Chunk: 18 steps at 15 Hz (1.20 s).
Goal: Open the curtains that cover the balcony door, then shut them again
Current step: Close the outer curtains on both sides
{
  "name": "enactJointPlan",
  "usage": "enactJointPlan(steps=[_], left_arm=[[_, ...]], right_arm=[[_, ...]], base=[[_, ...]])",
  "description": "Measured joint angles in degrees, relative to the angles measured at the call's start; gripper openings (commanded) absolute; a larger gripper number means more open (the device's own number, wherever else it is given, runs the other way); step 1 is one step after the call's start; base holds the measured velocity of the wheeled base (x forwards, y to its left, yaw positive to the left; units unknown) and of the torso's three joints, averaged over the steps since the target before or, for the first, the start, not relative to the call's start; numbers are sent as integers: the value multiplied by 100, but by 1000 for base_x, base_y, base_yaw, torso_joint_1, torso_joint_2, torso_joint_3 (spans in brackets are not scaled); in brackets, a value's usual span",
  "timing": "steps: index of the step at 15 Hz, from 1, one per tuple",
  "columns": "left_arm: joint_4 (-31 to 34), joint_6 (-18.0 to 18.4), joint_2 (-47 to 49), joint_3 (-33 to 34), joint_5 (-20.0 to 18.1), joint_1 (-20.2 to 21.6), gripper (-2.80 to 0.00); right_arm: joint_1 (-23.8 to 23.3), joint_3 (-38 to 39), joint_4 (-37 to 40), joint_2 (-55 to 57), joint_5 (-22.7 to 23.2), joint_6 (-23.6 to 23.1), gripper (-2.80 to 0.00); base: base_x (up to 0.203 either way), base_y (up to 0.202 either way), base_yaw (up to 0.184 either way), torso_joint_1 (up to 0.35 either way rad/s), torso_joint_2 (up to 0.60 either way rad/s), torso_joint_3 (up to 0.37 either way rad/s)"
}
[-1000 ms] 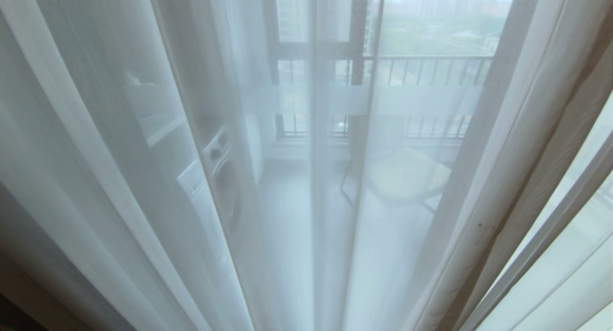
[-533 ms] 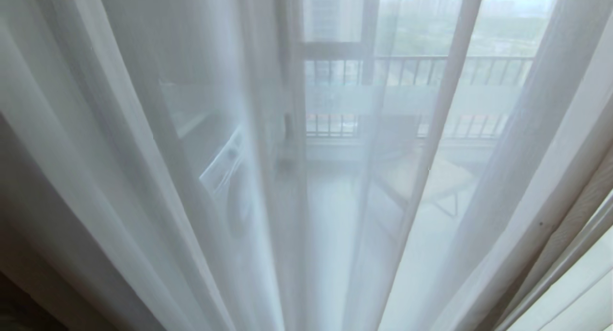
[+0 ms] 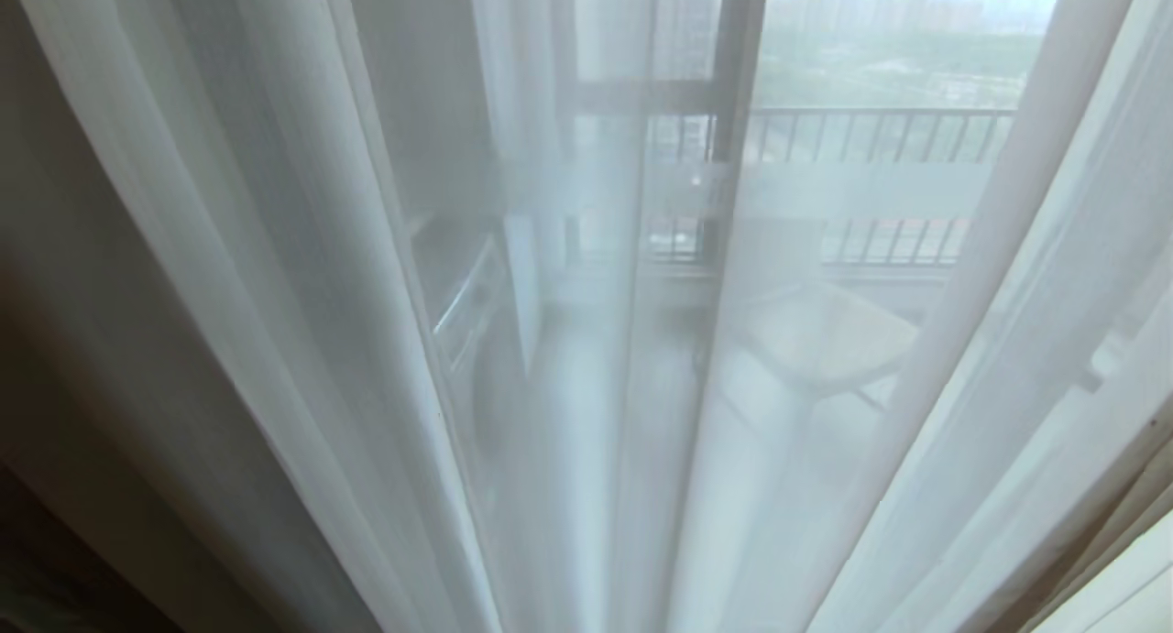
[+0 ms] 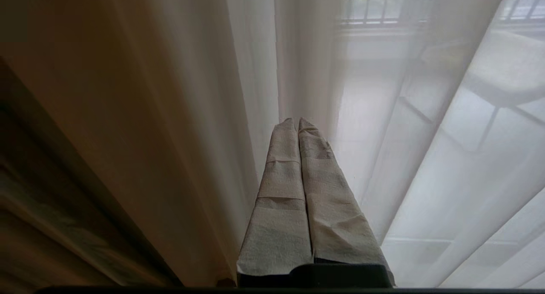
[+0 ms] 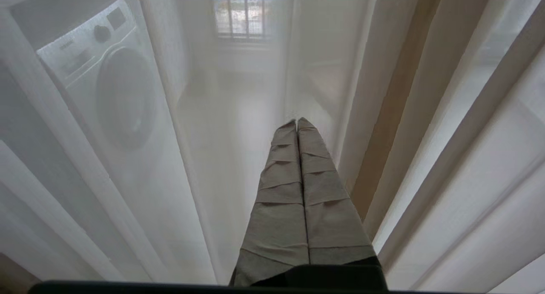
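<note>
The sheer white curtains (image 3: 302, 248) hang drawn across the whole head view, with an opaque beige layer (image 3: 82, 386) at the left edge. Through the sheer I make out the balcony door (image 3: 852, 189) by its frosted band. Neither gripper shows in the head view. My left gripper (image 4: 296, 120) is shut and empty, its taped fingers pointing at the sheer curtains (image 4: 425, 158) beside the opaque fold (image 4: 127, 115). The right gripper (image 5: 296, 121) is also shut on nothing, facing the sheer curtains (image 5: 204, 136) with an opaque fold (image 5: 391, 115) just beside it.
Behind the glass stand a washing machine (image 5: 106, 72) on the left and a pale chair (image 3: 816, 340) on the right. A railing (image 3: 880, 134) runs along the outer window. Another opaque fold (image 3: 1127, 496) hangs at the lower right.
The whole head view has slid, with the balcony and curtain folds now further right, so the camera has moved. Both grippers stay shut.
</note>
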Motion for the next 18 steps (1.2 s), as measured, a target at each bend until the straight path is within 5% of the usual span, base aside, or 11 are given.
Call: enactJointPlan(steps=[7, 18], left_arm=[[0, -1, 0, 1, 2, -6, -280], [0, -2, -2, 1, -1, -2, -280]], right_arm=[[-2, 0, -1, 0, 4, 1, -280], [0, 0, -1, 0, 1, 1, -280]], base=[[0, 163, 1, 1, 3, 1], [0, 0, 0, 0, 0, 0]])
